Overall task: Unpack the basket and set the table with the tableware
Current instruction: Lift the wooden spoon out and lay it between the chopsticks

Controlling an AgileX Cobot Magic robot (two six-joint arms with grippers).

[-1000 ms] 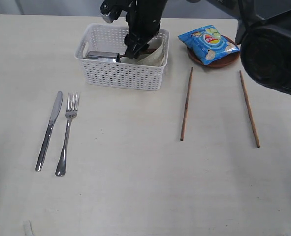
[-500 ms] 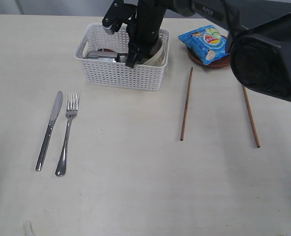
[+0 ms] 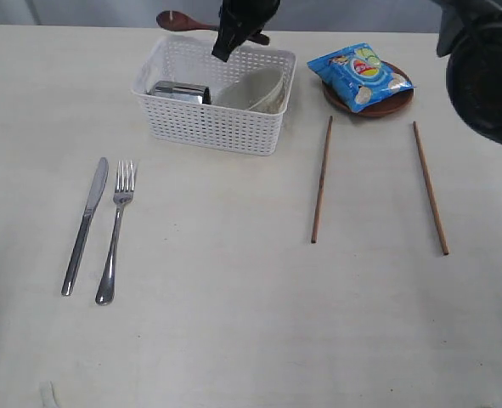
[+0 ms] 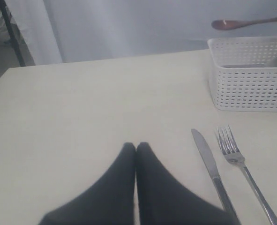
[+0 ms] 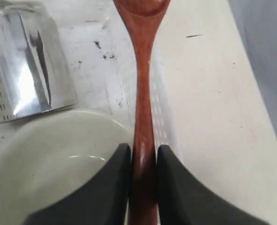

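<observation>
**Right arm.** The right gripper (image 5: pixel 143 157) hangs above the far rim of the basket (image 3: pixel 208 132), fingers pointing down. Its jaws are pinched narrowly on the handle of the dark red spoon (image 3: pixel 181 20). The spoon is held level in the air, its bowl end sticking out towards the left side of the basket, clear of the rim.

**Left arm.** The left gripper (image 4: pixel 136 147) sits high over the table (image 3: pixel 234 323) near the knife (image 3: pixel 85 225). Its fingers are pressed together with nothing between them.

**Change.** One second ago the right gripper was down inside the basket beside the bowl (image 3: pixel 251 89). It has since risen and the spoon has come out with it. The bowl and the steel cup (image 3: pixel 181 92), lying on its side, remain in the basket. The knife, the fork (image 3: pixel 115 238), the left chopstick (image 3: pixel 321 180), the right chopstick (image 3: pixel 430 189), the plate (image 3: pixel 386 104) and the chip bag (image 3: pixel 358 75) lie where they did.

**Obscured.**
- The right arm above the gripper is cut off by the top edge of the exterior view.
- Part of the spoon handle is hidden behind the fingers.
- The plate is largely covered by the chip bag.
- A blurred dark mass fills the upper right corner of the exterior view.
</observation>
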